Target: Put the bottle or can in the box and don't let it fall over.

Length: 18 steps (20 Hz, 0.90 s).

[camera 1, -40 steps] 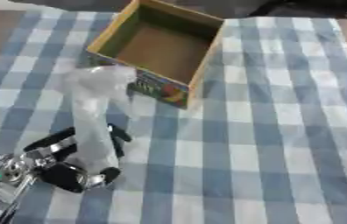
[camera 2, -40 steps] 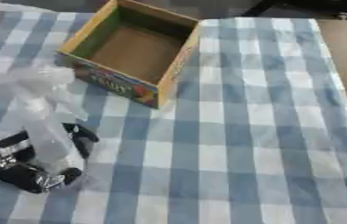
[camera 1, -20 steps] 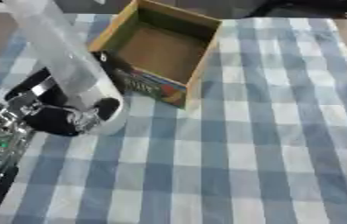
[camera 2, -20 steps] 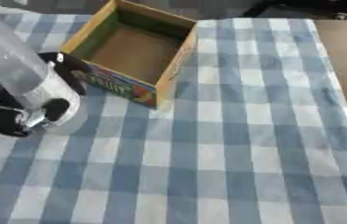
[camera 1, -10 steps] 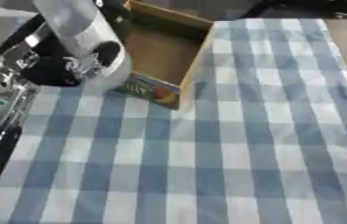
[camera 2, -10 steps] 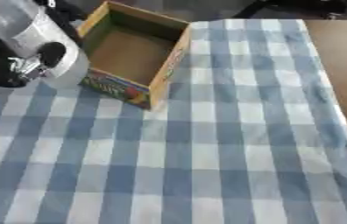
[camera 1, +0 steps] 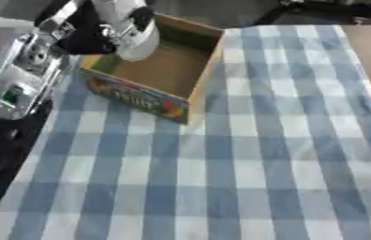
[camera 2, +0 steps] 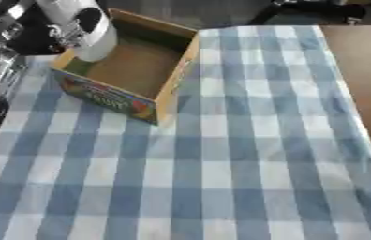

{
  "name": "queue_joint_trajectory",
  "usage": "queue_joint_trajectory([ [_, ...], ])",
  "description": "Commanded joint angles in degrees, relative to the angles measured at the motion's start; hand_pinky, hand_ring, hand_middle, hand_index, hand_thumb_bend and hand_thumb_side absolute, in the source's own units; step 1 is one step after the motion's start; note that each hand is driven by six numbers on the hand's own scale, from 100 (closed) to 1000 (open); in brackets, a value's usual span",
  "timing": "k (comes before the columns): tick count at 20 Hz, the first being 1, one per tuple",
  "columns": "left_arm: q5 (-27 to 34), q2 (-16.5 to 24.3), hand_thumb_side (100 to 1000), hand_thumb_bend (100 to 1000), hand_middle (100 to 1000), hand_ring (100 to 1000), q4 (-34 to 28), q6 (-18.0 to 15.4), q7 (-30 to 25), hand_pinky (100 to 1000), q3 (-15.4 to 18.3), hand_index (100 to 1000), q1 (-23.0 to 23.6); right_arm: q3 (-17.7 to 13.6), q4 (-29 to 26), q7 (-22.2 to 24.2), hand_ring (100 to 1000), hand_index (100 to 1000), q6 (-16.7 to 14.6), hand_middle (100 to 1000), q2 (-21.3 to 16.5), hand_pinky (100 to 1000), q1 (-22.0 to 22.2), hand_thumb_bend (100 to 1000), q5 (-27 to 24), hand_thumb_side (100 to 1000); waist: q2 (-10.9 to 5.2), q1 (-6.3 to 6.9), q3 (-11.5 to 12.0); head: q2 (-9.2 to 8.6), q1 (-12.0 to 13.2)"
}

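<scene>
A clear plastic bottle hangs above the left part of an open cardboard box. My left hand is shut on it, black fingers curled round its lower body. The bottle's base is over the box's brown floor, near the left wall, and its top runs out of the picture. The box has a colourful printed front wall and sits on the blue and white checked cloth. My right hand shows in neither view.
My left forearm, silver with a green spot, comes in along the left edge beside the box. A brown table surface lies bare to the right of the cloth. Dark objects stand beyond the far edge.
My left hand has lifted the bottle off the cloth and carried it away from me and rightward, from beside the box's front to above its inside. The camera has also shifted.
</scene>
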Motion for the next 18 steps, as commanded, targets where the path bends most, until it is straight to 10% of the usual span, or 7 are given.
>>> queue_joint_trajectory([
  [1,-1.8,-0.2,455,100,759,615,4.1,-1.3,2.8,1000,1.8,327,-2.8,0.1,-0.4,0.5,1000,994,-0.1,1000,-0.9,865,-0.9,100,0.1,729,-0.65,-0.01,-0.6,-1.46,1.0],
  [8,-4.1,-2.0,470,100,761,612,13.1,-4.0,7.8,1000,3.6,337,-6.4,0.5,-0.4,1.1,1000,995,0.1,1000,-0.5,866,-1.5,100,0.3,735,0.39,0.13,-2.4,-2.54,2.1],
  [13,-5.8,-2.4,104,100,825,668,15.5,-4.6,8.2,1000,3.8,698,-6.6,0.5,-0.3,1.1,1000,995,0.1,1000,-0.2,866,-1.6,100,0.5,735,0.64,0.13,-2.5,-2.74,2.1],
  [18,-12.3,-1.8,514,500,889,730,16.3,-5.0,6.4,1000,3.8,1000,-6.1,0.4,-0.3,1.2,1000,995,0.1,1000,-0.2,867,-1.5,100,0.5,735,0.65,0.07,-2.3,-2.63,1.9],
])
